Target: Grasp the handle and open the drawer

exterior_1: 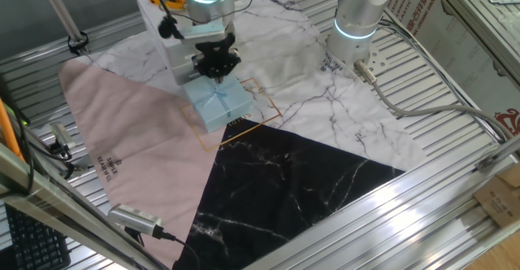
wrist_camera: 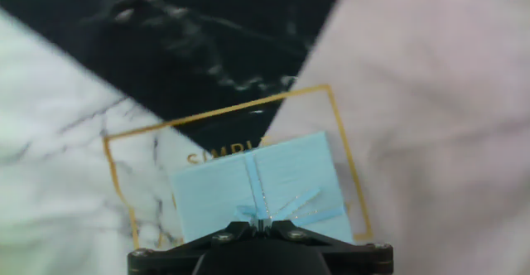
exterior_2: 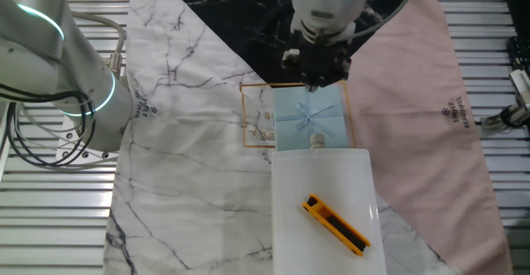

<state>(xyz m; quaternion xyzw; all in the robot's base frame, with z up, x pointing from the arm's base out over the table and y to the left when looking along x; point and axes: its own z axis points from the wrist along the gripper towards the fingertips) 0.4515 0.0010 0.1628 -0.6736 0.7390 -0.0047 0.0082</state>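
Ribbon bow of the light-blue gift box, at frame centre, is overhung by the gripper (exterior_2: 318,83); its jaws are clenched.

In the other fixed view the gift box (exterior_2: 308,118) lies at frame centre, inside a thin square outline (exterior_2: 245,118) printed on the table cover (exterior_2: 182,184). The ribbon bow sits at the gift box's middle. Directly below it in the frame stands a taller box (exterior_2: 325,200), touching or nearly touching the gift box's lower edge (which, I cannot tell), with a cutter (exterior_2: 335,224) lying on its top. The gripper (exterior_2: 321,78) hangs above the gift box's upper edge
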